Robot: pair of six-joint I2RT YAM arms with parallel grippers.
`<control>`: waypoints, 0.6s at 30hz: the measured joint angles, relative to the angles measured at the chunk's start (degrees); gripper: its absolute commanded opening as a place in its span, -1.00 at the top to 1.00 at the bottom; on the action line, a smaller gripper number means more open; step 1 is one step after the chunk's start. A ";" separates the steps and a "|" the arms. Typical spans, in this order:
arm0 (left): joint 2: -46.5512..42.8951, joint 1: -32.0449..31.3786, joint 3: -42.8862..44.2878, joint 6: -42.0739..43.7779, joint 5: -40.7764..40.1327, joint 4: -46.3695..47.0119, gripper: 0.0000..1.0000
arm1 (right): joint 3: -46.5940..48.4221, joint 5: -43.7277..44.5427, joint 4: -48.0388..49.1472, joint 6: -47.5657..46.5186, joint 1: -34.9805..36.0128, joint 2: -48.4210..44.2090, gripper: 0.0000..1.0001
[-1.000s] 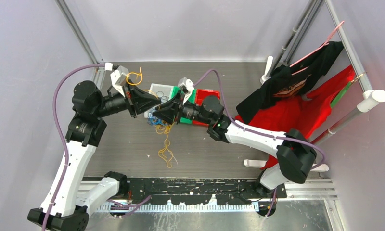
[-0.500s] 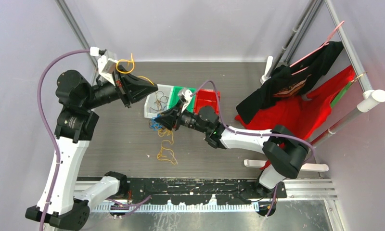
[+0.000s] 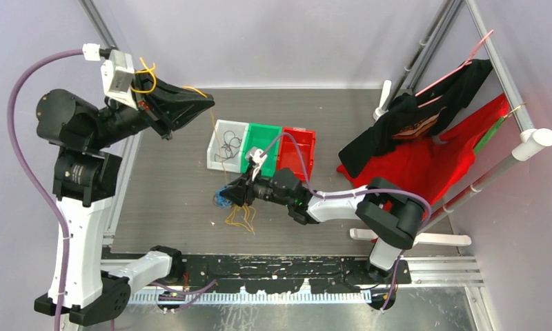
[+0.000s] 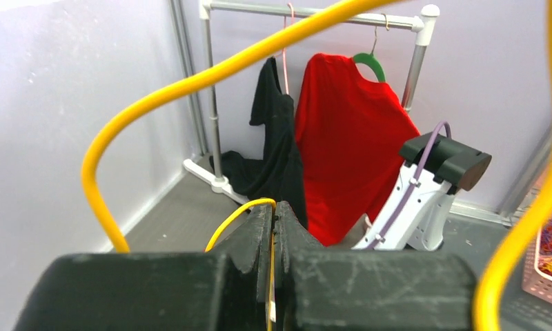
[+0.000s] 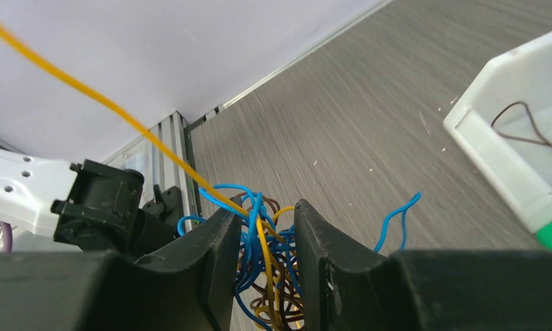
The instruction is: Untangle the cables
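Note:
My left gripper [image 3: 208,102] is raised high at the back left, shut on a yellow cable [image 4: 271,265] pinched between its jaws. That cable [image 3: 213,132] runs taut down to the tangle. It loops big in the left wrist view [image 4: 190,86]. My right gripper [image 3: 226,196] is low over the table, part open around the tangled bundle of blue, yellow and brown cables [image 5: 270,252]. A blue part of the bundle [image 3: 222,200] shows at its tip. Loose yellow cable [image 3: 240,217] lies on the table just in front of it.
A white bin [image 3: 213,156] with dark brown cables [image 3: 228,147], a green bin [image 3: 269,131] and a red bin [image 3: 308,148] stand in a row at mid-table. A clothes rack [image 3: 497,62] with black and red shirts [image 3: 425,155] fills the right side.
My left gripper rose and pulled back left with the yellow cable, drawing it taut. My right gripper moved toward the near edge and down with the bundle, away from the bins.

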 measured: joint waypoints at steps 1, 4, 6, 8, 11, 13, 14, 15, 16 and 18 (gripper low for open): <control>0.24 0.00 1.05 0.26 -0.17 -0.15 1.00 | -0.22 0.26 0.09 0.09 0.37 0.44 0.20; 1.05 0.00 4.15 1.79 -1.64 -0.90 1.00 | -0.59 1.09 0.24 0.17 1.20 1.57 0.17; 1.84 -0.02 6.73 3.34 -3.41 -1.31 1.00 | -0.94 1.75 0.42 0.55 1.64 2.60 0.14; 2.45 -0.02 8.72 5.14 -5.33 -1.44 1.00 | -1.20 2.34 0.59 1.05 1.99 3.37 0.13; 3.56 -0.02 12.02 8.92 -9.31 -1.60 1.00 | -1.29 3.26 0.59 2.36 2.36 5.07 0.12; 4.37 -0.02 14.27 11.87 -12.35 -0.98 1.00 | -1.29 3.80 0.48 2.93 2.69 6.10 0.12; 4.63 -0.02 15.04 13.29 -13.64 -0.59 1.00 | -1.29 4.02 0.31 3.10 2.78 6.49 0.12; 4.81 -0.02 15.58 14.80 -14.95 -0.13 1.00 | -1.29 4.22 0.17 3.19 2.89 6.82 0.11; 4.85 -0.02 15.82 16.41 -16.26 0.70 1.00 | -1.29 4.42 0.15 3.32 3.04 7.06 0.11; 5.09 -0.02 16.35 19.74 -18.88 2.93 1.00 | -1.29 4.76 0.11 3.56 3.37 7.37 0.11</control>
